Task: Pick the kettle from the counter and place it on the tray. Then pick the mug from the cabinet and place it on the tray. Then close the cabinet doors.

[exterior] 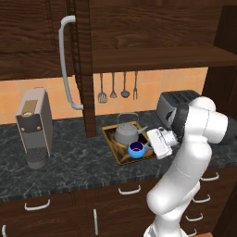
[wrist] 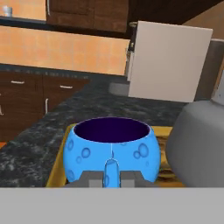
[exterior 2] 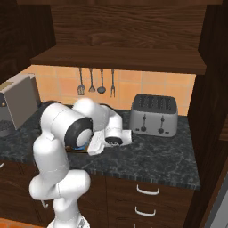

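Observation:
The blue mug [wrist: 111, 148] is low over the front part of the gold-rimmed tray [wrist: 56, 168], and I cannot tell whether it touches the bottom. My gripper [wrist: 111, 177] is shut on the mug's small handle, which stands between the two fingertips. In the left base view the mug [exterior: 135, 149] is just left of the gripper [exterior: 147, 147]. The grey kettle [exterior: 126, 132] stands upright in the tray [exterior: 108, 133] behind the mug, and its body [wrist: 197, 144] is close on the mug's right in the hand view. The cabinet door [exterior: 85, 65] stands open, edge-on, above the counter [exterior: 69, 162].
A beige coffee machine [exterior: 33, 125] stands on the counter to the left. A silver toaster [exterior 2: 153, 115] sits at the back right. Kitchen utensils [exterior: 118, 88] hang on the tiled wall under the cabinet shelf [exterior: 157, 58]. The door's white handle [exterior: 65, 60] juts out.

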You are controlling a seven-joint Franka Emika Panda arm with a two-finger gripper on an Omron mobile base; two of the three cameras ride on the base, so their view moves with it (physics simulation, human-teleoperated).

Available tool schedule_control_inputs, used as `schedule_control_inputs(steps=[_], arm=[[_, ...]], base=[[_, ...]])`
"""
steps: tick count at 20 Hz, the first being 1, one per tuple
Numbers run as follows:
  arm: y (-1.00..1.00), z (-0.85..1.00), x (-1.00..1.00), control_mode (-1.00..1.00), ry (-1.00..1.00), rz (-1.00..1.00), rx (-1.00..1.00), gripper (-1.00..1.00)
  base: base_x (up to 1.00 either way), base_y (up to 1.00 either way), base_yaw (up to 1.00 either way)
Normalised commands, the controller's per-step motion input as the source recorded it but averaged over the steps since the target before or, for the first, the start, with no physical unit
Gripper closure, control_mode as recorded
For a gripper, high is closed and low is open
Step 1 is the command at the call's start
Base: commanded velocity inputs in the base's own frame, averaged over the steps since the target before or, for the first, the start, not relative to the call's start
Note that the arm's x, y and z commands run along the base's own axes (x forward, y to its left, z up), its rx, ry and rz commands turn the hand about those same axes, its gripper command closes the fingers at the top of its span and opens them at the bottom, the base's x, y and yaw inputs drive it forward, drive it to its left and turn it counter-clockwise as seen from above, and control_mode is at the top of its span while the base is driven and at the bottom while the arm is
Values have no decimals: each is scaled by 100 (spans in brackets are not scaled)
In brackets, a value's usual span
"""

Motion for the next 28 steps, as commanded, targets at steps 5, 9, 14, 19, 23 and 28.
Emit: schedule_control_inputs(steps=[5,9,14,19,23,28], arm=[[0,-14,26,-100,0,0,0,100],[0,-15,17,-100,0,0,0,100],[1,-3,-16,-100,0,0,0,-100],[0,13,-22,-100,0,0,0,-100],[0,35,-15,-100,0,-1,0,-100],[0,64,-27,-100,0,-6,-3,-100]], base=[[0,0,0],[0,0,0],[0,0,0],[0,0,0],[0,0,0],[0,0,0]])
